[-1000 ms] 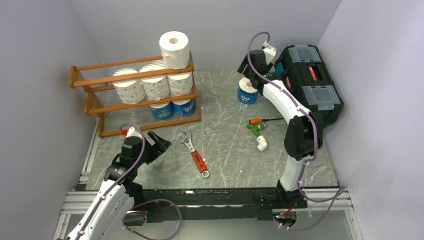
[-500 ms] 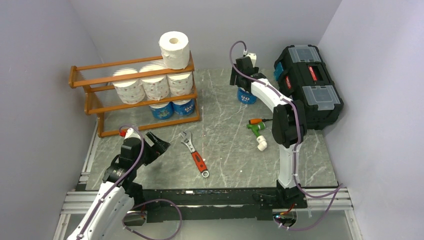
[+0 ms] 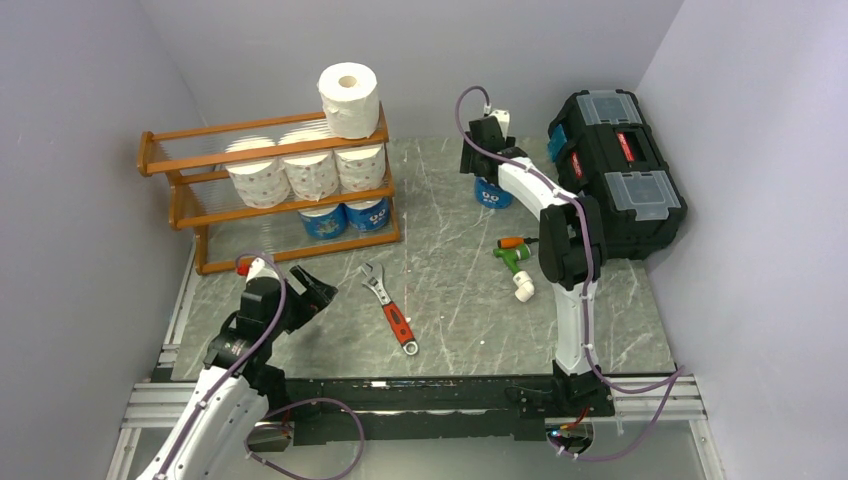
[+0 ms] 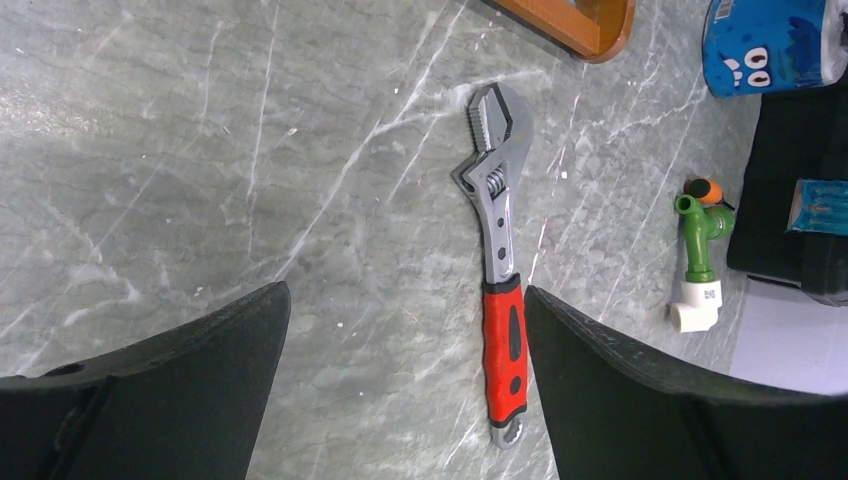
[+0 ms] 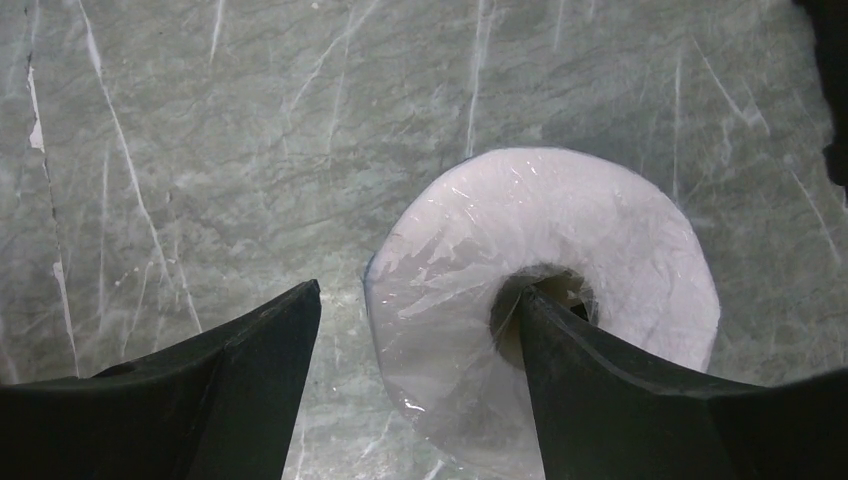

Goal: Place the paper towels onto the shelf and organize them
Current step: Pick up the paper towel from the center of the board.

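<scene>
- At the right pincer (image 5: 418, 290): spread wide, pinching nothing, hanging at a slant over the blue-wrapped cylindrical paper towel roll (image 5: 450, 270).
- As for that roll: standing on end on the grey marbled worktop (image 3: 450, 300), just beside the black plastic toolbox with red latches (image 3: 615, 170) and well apart from the orange-brown wooden three-tier shelf (image 3: 290, 254); long axis upright, hollow core facing up at the wrist camera.
- From the right wrist: one finger (image 5: 640, 400) over the core mouth, the other finger (image 5: 200, 400) outside the roll on its bare side, with the roll's wall between them; looks set for a straight drop and a pinch on the wall, not around the whole roll.
- At the left pincer (image 4: 405, 290): likewise spread, holding nothing, low over the worktop near the red-handled steel adjustable wrench (image 4: 497, 260), with the loose roll far across; plainly a pick for the right arm.
- Already on the shelf: a plain white roll (image 3: 348, 98) on the top tier, three reddish-printed rolls (image 3: 290, 172) on the middle, two blue-wrapped rolls (image 3: 345, 216) on the bottom, with free room to their left.
- Likely risk: slick film wrap over a soft wall, prone to slipping out of a shallow pinch.
</scene>
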Available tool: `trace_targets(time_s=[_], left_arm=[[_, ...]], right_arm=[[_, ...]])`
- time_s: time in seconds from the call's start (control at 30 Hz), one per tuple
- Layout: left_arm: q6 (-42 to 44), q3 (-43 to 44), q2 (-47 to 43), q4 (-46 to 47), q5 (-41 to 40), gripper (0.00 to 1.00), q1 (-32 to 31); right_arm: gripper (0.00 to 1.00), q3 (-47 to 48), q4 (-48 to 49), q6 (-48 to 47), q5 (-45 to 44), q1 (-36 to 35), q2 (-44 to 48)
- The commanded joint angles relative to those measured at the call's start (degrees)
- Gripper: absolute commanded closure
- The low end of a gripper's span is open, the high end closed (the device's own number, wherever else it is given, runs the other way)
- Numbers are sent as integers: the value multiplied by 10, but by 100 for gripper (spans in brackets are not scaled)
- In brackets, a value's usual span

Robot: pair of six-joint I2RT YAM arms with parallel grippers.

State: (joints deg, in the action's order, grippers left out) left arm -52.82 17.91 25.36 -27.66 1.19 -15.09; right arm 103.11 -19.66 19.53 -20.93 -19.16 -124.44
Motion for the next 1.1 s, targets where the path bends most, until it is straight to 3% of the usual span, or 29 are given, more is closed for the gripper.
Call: trace_targets(time_s=[0.0, 0.23, 0.6, 0.83, 1.07], left_arm=[[2, 19, -10, 4, -10, 8, -1], [1, 20, -18, -10, -10, 8, -2], [12, 47, -53, -49, -38, 7, -1], [19, 79, -55, -77, -72, 7, 0], [39, 124, -45, -104, -109, 5, -1]], right_arm=[[27, -12, -8, 13, -5, 2, 2], [34, -27, -25, 21, -14, 1, -4], [64, -86, -12, 19, -29, -4, 80], [68, -166, 1, 18, -45, -45, 193], [69, -245, -10, 18, -68, -138, 307]])
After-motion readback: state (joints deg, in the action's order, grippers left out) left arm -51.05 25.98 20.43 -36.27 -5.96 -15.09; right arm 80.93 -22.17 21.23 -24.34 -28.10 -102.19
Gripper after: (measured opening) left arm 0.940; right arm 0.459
